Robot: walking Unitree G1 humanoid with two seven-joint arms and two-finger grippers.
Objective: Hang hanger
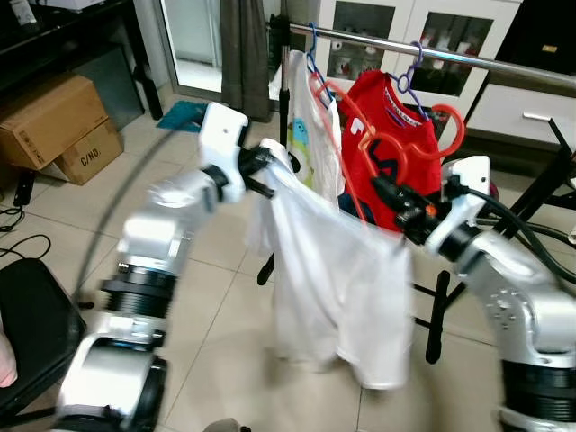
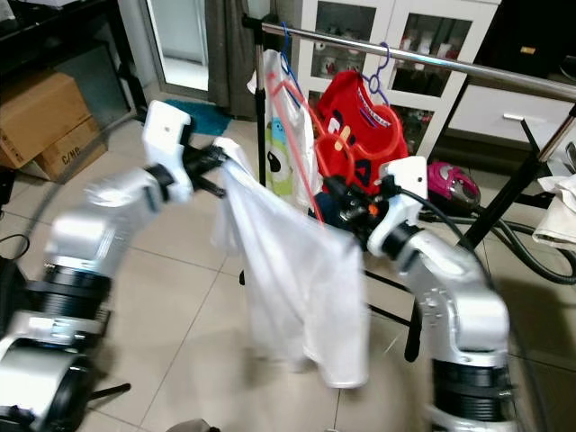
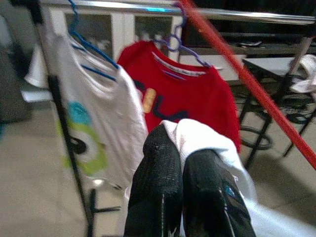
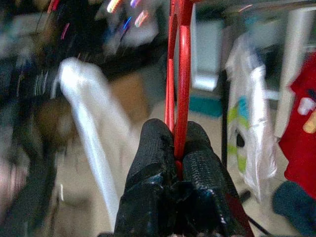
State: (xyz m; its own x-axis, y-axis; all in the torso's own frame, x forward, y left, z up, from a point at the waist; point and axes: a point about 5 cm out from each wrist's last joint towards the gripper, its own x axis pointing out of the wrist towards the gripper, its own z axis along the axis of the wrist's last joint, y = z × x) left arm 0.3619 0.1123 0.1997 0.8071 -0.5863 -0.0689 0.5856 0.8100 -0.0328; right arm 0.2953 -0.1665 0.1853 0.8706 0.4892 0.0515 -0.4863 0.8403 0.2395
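A red plastic hanger is pinched in my right gripper, which is shut on one side of it; the wrist view shows its red bars rising from between the fingers. My left gripper is shut on one shoulder of a white T-shirt, which drapes between both grippers and hangs down. Behind them runs the metal rail, carrying a white printed shirt on a blue hanger and a red shirt on a purple hanger. In the left wrist view the black fingers press white cloth.
The rack's black post and legs stand on the tiled floor. Cardboard boxes sit at the far left, a black chair at the near left. White cabinets and hoses lie behind the rack.
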